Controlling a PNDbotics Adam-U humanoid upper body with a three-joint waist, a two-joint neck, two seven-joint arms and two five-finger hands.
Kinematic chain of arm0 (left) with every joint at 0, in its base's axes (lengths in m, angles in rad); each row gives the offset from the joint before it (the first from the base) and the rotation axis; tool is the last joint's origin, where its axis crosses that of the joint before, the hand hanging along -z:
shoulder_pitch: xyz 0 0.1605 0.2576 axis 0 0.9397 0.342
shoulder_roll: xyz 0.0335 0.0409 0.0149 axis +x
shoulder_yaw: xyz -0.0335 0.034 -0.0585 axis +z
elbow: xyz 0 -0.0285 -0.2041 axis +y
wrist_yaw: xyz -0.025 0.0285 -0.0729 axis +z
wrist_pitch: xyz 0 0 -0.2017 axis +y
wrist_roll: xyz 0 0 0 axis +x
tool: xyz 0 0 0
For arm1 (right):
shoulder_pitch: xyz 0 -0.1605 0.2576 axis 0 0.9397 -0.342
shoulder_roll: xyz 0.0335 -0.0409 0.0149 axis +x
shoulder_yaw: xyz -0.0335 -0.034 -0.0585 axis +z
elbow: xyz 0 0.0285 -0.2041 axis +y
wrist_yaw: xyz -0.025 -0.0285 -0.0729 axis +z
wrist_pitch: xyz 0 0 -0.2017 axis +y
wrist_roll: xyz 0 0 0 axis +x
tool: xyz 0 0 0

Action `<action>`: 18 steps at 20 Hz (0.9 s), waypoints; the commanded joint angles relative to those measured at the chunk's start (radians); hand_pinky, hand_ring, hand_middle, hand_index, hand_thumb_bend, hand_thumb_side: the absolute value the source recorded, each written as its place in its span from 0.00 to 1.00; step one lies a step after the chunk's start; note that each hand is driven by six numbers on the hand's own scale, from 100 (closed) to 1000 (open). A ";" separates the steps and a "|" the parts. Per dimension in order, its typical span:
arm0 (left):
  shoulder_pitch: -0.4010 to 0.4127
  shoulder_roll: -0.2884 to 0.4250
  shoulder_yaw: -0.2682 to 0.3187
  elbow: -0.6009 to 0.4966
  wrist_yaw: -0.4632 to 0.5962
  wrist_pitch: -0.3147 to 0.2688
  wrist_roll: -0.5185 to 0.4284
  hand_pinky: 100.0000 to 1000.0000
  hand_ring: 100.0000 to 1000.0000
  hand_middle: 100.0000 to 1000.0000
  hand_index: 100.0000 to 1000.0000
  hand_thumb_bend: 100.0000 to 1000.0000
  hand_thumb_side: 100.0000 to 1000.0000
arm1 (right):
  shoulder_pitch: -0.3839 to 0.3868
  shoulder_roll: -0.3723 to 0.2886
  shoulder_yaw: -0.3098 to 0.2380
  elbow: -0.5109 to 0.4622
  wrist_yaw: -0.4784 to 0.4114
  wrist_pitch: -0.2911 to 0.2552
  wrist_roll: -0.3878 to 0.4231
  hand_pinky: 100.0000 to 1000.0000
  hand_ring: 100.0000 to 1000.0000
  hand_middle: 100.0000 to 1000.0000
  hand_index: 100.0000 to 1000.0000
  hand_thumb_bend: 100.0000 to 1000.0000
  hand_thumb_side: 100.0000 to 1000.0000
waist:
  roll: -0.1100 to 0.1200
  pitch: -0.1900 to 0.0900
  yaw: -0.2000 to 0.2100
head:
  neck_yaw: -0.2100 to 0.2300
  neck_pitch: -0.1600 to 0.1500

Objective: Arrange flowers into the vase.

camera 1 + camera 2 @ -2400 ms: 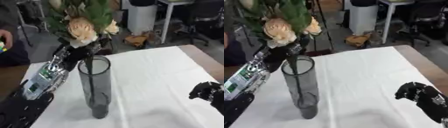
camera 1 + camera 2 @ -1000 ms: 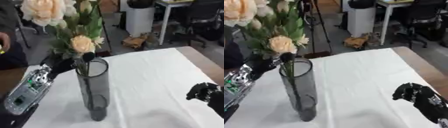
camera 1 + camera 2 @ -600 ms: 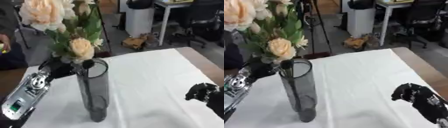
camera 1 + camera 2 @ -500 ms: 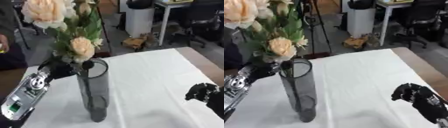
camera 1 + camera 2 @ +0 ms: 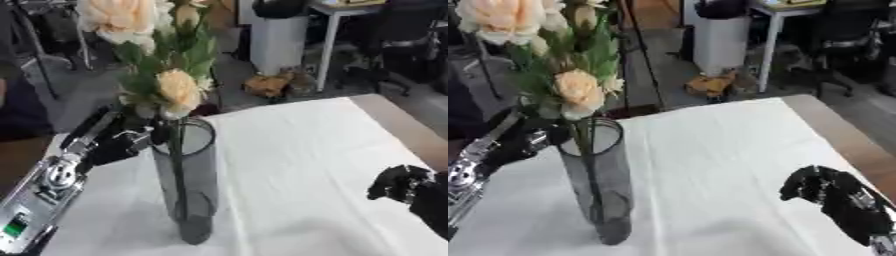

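On the left half of the white-covered table (image 5: 297, 150), a tall smoked-glass vase (image 5: 187, 180) standing upright, its base near the front edge. Inside it, green stems (image 5: 178, 170) running straight down from the rim toward the bottom. Above the rim, a bunch of cream flowers (image 5: 175, 89) with green leaves, one small bloom just over the mouth of the vase and a larger bloom (image 5: 118, 16) higher and to the left, near the top of the view. Just left of the rim, the left hand (image 5: 118, 145), black, fingers opened and just left of the stems at the point of entry into the vase, touching or nearly touching the glass lip; contact with the glass cannot be confirmed. Behind it, the silver and black forearm (image 5: 48, 190) leading down to the near left corner. At the near right, well apart from the vase, the right hand (image 5: 820, 187), fingers bent inward with nothing between them, over the cloth. Beyond the far table edge, a white bin (image 5: 278, 32) and office chairs on the floor.
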 commanded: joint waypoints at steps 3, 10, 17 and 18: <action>0.003 0.011 0.030 -0.021 0.007 -0.007 0.015 0.74 0.71 0.52 0.85 1.00 0.69 | -0.010 -0.015 -0.012 -0.014 0.008 -0.001 -0.003 0.64 0.62 0.55 0.63 0.70 0.72 | 0.004 -0.006 0.007 | -0.011 -0.014; 0.122 0.001 0.105 -0.067 0.029 -0.064 0.076 0.73 0.70 0.51 0.85 1.00 0.72 | -0.010 -0.015 -0.014 -0.014 0.008 -0.002 -0.004 0.64 0.62 0.55 0.63 0.70 0.72 | 0.004 -0.003 0.014 | -0.017 -0.014; 0.198 -0.026 0.164 -0.099 0.050 -0.136 0.111 0.71 0.70 0.51 0.85 1.00 0.72 | -0.008 -0.015 -0.017 -0.016 0.009 -0.001 -0.007 0.64 0.62 0.55 0.63 0.70 0.72 | 0.005 0.000 0.019 | -0.025 -0.015; 0.205 -0.030 0.169 -0.101 0.058 -0.149 0.117 0.71 0.70 0.51 0.85 1.00 0.73 | -0.008 -0.016 -0.018 -0.016 0.009 -0.001 -0.008 0.64 0.62 0.55 0.63 0.70 0.72 | 0.005 0.000 0.019 | -0.027 -0.015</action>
